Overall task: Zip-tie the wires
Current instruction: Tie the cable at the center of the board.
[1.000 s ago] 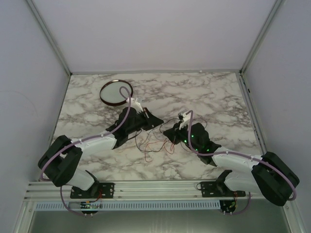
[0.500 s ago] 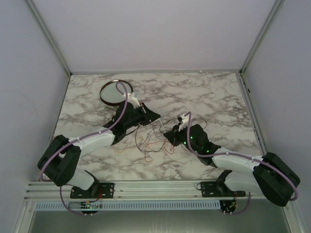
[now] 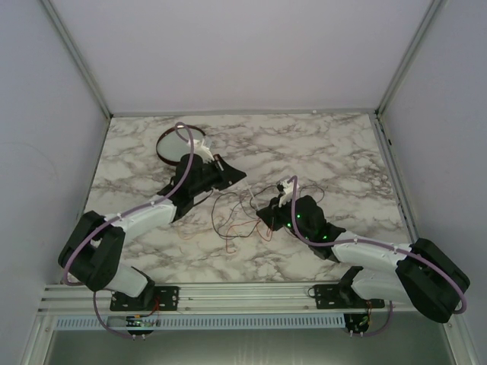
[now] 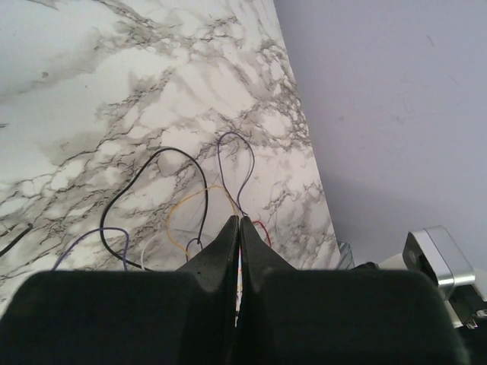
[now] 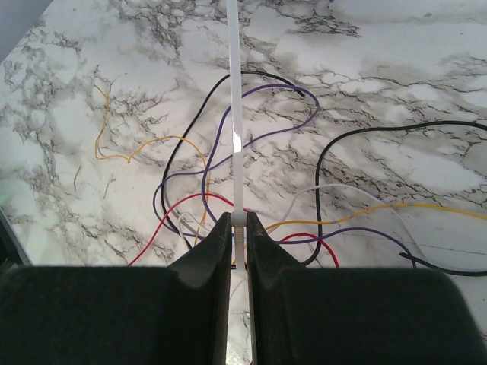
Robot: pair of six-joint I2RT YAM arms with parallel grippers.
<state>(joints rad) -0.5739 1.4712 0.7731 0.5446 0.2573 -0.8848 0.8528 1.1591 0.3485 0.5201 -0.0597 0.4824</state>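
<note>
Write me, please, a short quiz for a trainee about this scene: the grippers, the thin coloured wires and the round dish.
1. True or false: the right gripper is shut on a long white plastic zip tie.
2. The round dark-rimmed dish lies: A) at the far left of the white-and-grey marble table; B) under the right gripper; C) on the metal rail at the near edge.
3. Name the colours of the thin loose wires in the right wrist view.
Key: 1 true. 2 A. 3 black, purple, yellow, red, white.
</note>
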